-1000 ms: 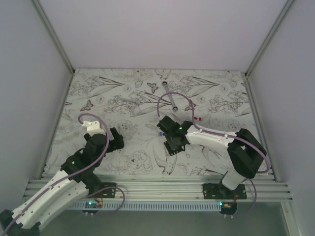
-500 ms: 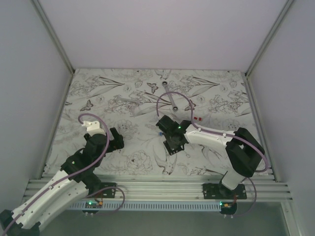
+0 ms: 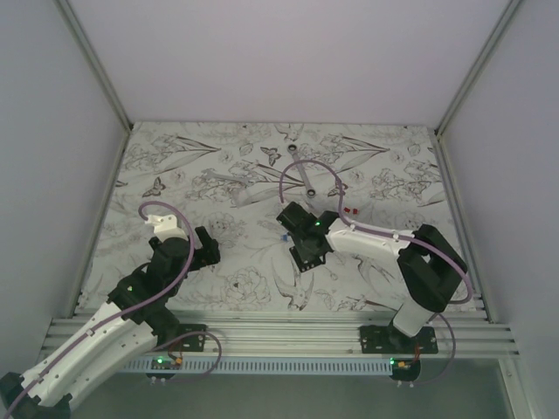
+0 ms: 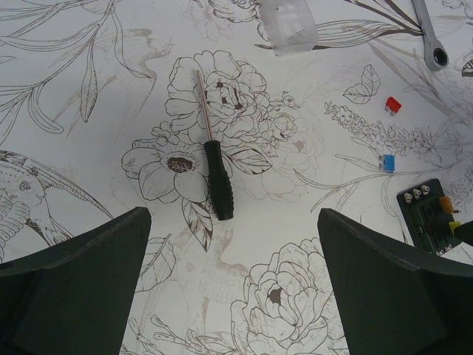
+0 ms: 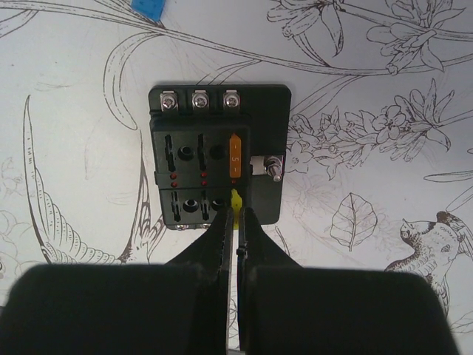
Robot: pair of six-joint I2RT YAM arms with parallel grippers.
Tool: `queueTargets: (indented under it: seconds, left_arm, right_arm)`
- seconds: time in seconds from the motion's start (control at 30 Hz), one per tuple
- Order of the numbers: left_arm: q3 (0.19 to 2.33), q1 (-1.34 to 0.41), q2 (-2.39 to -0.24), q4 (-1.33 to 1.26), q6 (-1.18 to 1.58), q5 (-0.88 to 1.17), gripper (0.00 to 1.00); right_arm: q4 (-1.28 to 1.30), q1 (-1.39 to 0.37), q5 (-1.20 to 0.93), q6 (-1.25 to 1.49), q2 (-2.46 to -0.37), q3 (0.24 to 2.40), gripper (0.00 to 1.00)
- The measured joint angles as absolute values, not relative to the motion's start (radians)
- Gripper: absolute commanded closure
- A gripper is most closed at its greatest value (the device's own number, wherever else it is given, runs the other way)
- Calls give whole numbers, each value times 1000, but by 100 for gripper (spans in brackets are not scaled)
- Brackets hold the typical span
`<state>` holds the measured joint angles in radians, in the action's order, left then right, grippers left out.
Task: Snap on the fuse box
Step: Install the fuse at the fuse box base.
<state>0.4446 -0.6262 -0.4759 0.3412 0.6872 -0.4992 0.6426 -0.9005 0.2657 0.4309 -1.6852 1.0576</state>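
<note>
The fuse box (image 5: 218,155) is a black base lying flat on the flower-printed table, open, with an orange fuse (image 5: 235,157) in one slot. It also shows in the left wrist view (image 4: 427,214) and in the top view (image 3: 305,263). Its clear cover (image 4: 288,26) lies apart on the table. My right gripper (image 5: 236,214) is shut on a small yellow fuse (image 5: 236,200) at the box's near edge, just below the orange fuse. My left gripper (image 4: 235,248) is open and empty over the table, near a screwdriver.
A black-handled screwdriver (image 4: 214,174) lies ahead of the left gripper. A wrench (image 4: 429,37), a loose red fuse (image 4: 393,105) and a blue fuse (image 4: 388,163) lie beyond the box. White walls enclose the table on three sides.
My right gripper has shifted slightly to the left over the fuse box. The left arm has not moved.
</note>
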Motion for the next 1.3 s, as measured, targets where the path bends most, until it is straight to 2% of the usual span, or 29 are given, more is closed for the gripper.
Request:
queueTargets:
  seconds: [0.27,0.6,1.23,1.3]
  left_arm:
    - [445,-626,-476,341,687,-499,0]
    - [445,-626,-473,341,687,-498,0]
    - [445,-626,-464,341,687,-498,0]
    - [445,-626,-464,340,687,-498,0]
  right_arm:
    - [624,-911,287,450,-1675,1038,100]
    - [692,-901,322,404,-1806,1186,100]
    - [667,-933,354,379,-1763,1140,100]
    - [692,-934,344,376,-1747,1129,95]
